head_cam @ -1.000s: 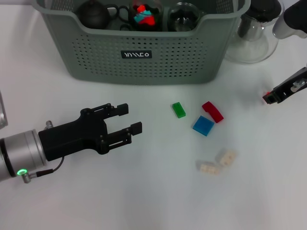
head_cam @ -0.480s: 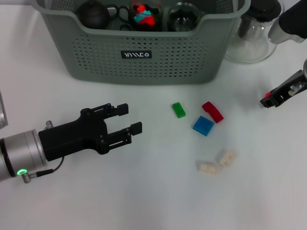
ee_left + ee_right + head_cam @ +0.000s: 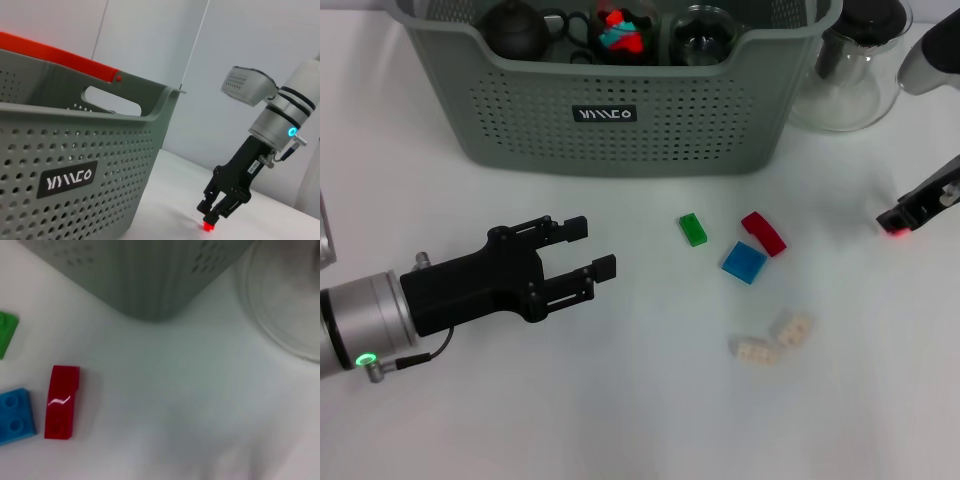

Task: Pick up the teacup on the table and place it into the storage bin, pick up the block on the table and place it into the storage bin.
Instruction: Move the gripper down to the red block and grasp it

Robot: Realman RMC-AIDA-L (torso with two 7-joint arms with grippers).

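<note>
The left gripper hovers low over the white table on the left side of the scene, its two black fingers spread apart with nothing between them, pointing toward the loose blocks. Behind it stands the grey-green storage bin, its perforated front wall carrying a small black label; inside, a dark teapot sits at the left, a red and teal object in the middle and a glass teacup at the right. In front of the bin, right of the left gripper, lie a green block, a blue block and a red block, the blue and red ones just beside each other, with two beige blocks nearer the robot. A clear glass pitcher with a dark lid stands just beside the bin's right end. The right gripper hangs at the far right, well apart from the blocks; in the left wrist view its fingers appear drawn close together above the table with a red glow at the tip, but whether they hold anything cannot be told. The right wrist view shows the red, blue and green blocks near the bin's corner.
</note>
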